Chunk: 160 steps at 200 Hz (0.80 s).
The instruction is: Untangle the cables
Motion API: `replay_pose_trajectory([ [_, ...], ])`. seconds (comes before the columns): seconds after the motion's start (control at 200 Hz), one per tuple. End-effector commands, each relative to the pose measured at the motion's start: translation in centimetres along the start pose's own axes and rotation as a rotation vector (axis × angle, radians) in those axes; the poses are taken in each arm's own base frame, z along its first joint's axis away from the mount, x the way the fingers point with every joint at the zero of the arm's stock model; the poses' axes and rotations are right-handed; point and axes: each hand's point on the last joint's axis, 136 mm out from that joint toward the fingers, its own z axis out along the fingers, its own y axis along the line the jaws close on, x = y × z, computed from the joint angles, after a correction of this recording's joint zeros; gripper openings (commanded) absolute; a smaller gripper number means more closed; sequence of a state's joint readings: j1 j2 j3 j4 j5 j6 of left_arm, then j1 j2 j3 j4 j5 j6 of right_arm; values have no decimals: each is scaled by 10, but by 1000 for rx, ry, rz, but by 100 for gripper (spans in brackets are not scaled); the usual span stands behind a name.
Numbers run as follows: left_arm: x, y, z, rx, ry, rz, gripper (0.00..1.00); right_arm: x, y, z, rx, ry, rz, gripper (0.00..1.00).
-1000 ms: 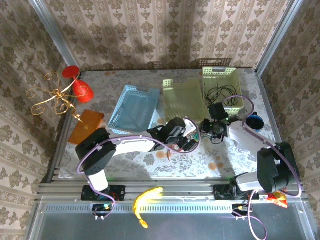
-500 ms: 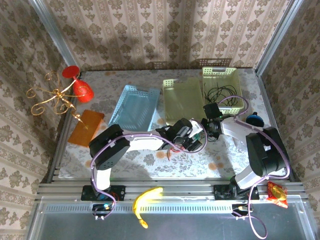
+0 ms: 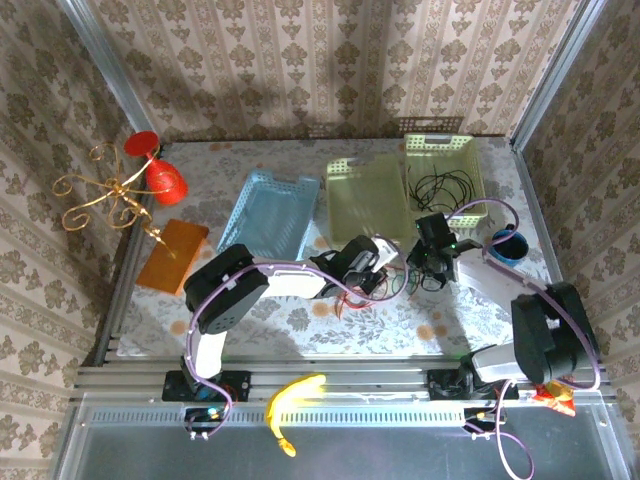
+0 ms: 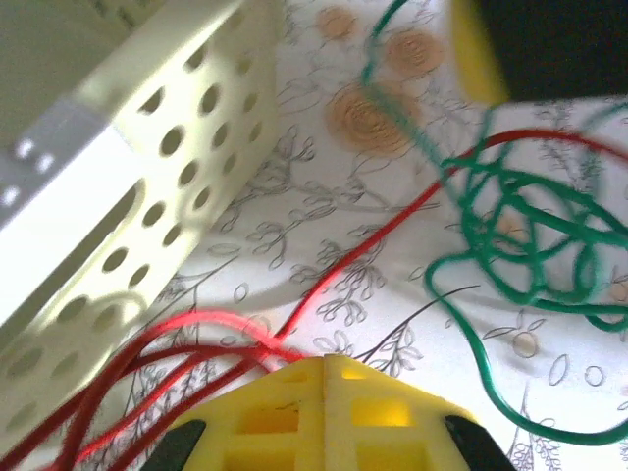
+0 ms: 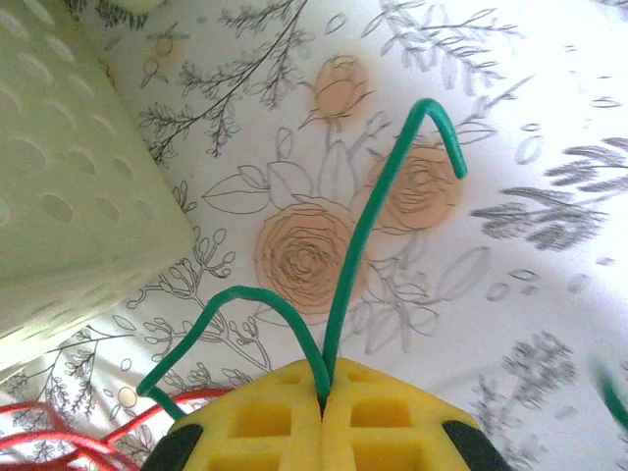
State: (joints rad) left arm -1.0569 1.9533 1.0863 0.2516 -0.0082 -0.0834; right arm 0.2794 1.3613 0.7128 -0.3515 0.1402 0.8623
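Observation:
Red and green cables lie tangled on the flowered tablecloth in front of the pale green tray. My left gripper is shut, and several strands of the red cable run in under its yellow fingertips. The green cable lies in loose loops just beyond it to the right. My right gripper is shut on the green cable, which rises from the seam between its pads in two arcs. From above, the left gripper and right gripper sit close together. The black cable lies coiled in the far right basket.
A pale green tray and a perforated basket stand behind the grippers, a blue basket to the left. A gold wire stand with a red goblet and an orange sheet are far left. A blue bowl sits right.
My left gripper has gone from wide open to shut on the red cable. The right gripper has closed fully on the green cable, and its arm has shifted slightly.

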Motion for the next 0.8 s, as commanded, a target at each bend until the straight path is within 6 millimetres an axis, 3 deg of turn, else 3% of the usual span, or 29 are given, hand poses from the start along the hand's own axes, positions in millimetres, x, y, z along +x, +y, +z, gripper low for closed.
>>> replay_pose_trajectory([
  [0.0,-11,5,-11,-8,-42,-21,0,-4,-24,-12,80,-59,48,0],
  [0.075,-10,6,-16,-15,-49,-21,0,-6,-24,-17,66,-70,26,0],
  [0.17,-15,4,-25,-8,-66,-17,0,-6,-8,-25,-22,-67,-80,0],
  [0.195,-16,3,-29,0,-73,-17,10,-7,-2,-27,-59,-70,-111,0],
  [0.235,-20,-1,-35,25,-87,-12,36,-5,8,-32,-123,-70,-156,0],
  [0.265,-24,-6,-40,56,-99,-11,45,-3,17,-36,-179,-67,-190,0],
  [0.355,-34,-17,-53,139,-120,-6,66,4,42,-52,-347,-58,-274,0],
  [0.47,-47,-22,-66,205,-147,-13,80,13,57,-62,-456,-32,-323,0],
  [0.62,-61,-15,-68,244,-175,-64,83,26,69,-67,-548,17,-346,0],
  [0.745,-69,-11,-66,271,-196,-98,68,31,70,-71,-576,35,-369,0],
  [0.795,-72,-11,-65,278,-199,-100,67,34,70,-72,-584,41,-387,0],
])
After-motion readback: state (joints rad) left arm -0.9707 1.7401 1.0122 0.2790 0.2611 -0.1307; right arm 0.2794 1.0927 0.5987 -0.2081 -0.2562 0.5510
